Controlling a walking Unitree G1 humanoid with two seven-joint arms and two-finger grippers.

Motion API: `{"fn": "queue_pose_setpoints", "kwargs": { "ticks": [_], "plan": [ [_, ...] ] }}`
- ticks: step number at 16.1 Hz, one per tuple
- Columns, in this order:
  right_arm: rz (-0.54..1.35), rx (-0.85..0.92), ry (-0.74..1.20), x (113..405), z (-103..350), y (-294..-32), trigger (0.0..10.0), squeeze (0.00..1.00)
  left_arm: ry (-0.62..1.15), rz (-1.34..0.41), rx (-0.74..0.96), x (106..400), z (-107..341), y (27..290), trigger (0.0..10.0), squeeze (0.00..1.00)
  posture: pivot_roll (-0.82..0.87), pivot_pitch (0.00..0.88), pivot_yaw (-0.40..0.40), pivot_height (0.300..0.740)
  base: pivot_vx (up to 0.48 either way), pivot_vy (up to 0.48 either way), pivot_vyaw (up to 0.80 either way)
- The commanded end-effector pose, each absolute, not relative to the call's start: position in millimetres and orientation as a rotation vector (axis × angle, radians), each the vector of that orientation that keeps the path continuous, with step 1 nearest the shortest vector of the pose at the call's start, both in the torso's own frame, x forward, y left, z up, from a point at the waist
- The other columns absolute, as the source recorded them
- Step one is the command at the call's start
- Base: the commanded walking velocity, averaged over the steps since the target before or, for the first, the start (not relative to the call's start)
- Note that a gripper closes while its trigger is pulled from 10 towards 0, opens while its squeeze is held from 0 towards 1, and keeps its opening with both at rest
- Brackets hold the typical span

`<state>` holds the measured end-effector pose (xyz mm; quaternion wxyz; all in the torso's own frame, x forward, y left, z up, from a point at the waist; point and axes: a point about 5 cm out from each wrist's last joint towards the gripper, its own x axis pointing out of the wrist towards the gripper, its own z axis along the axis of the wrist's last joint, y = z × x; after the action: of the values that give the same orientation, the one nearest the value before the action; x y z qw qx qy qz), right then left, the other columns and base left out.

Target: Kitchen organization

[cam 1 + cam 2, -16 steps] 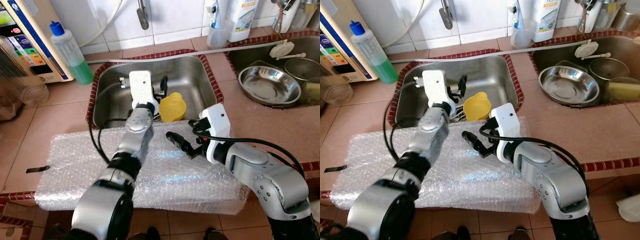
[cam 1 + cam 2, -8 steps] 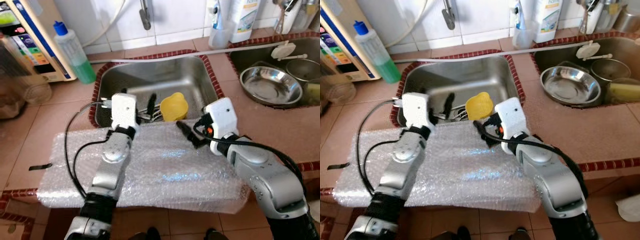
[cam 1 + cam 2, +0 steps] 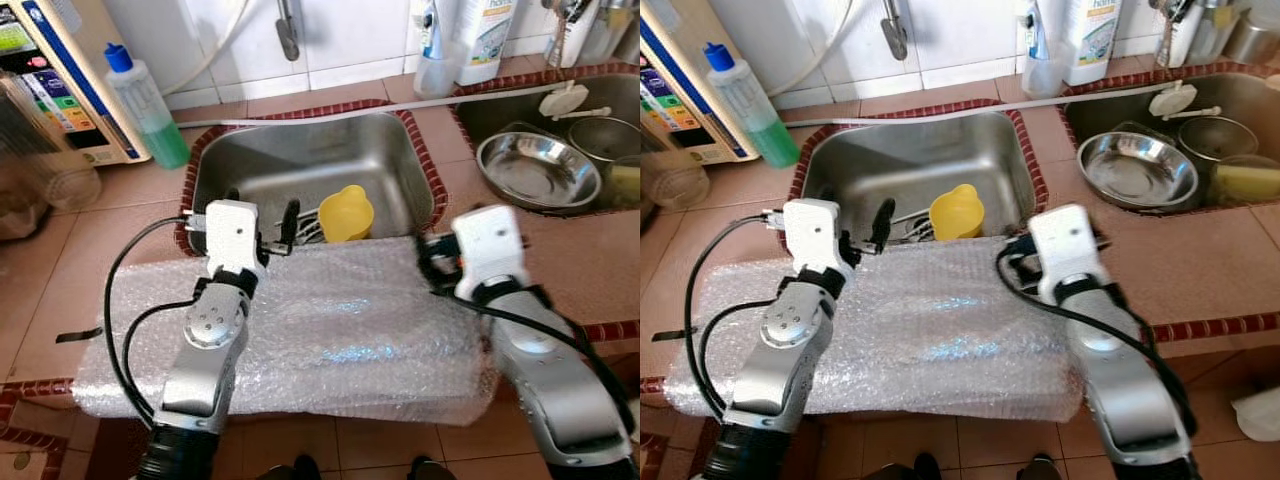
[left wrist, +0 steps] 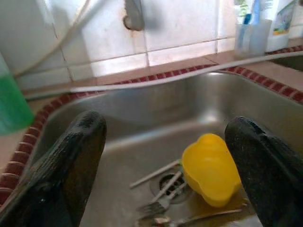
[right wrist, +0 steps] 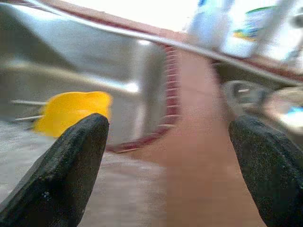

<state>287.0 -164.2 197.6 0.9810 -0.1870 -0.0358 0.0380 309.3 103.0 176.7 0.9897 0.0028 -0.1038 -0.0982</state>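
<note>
A yellow cup (image 3: 345,213) lies in the steel sink (image 3: 300,150) beside some forks (image 4: 161,189) near the drain. My left gripper (image 3: 262,215) hovers at the sink's near rim, left of the cup, open with nothing between its fingers (image 4: 80,142). My right gripper (image 3: 432,268) is over the right end of a bubble wrap sheet (image 3: 330,330) on the counter, to the right of the cup. It is open and empty, with both pads (image 5: 75,151) wide apart in the right wrist view.
A green soap bottle (image 3: 145,105) and a water purifier (image 3: 50,80) stand at the back left. A tap (image 3: 287,30) hangs over the sink. A second sink at the right holds a steel bowl (image 3: 538,168) and other dishes. Bottles stand along the back wall.
My left arm has drawn back from inside the sink to its near rim. My right gripper has moved forward and to the right, away from the cup. The cup has not moved.
</note>
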Motion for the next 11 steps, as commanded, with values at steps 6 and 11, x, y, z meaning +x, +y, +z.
{"fn": "queue_pose_setpoints", "kwargs": {
  "ticks": [6,11],
  "plan": [
    [-0.092,-0.446,-0.078,288,198,-193,10.0,1.0,-0.174,-0.373,-0.027,298,178,82,10.0,0.0,-0.36,0.217,0.192,0.74,0.0,0.0,0.0],
    [-0.194,-0.508,-0.081,293,203,-220,10.0,1.0,-0.157,-0.397,-0.035,296,176,79,10.0,0.0,-0.36,0.219,0.191,0.74,0.0,0.0,0.0]
  ]
}}
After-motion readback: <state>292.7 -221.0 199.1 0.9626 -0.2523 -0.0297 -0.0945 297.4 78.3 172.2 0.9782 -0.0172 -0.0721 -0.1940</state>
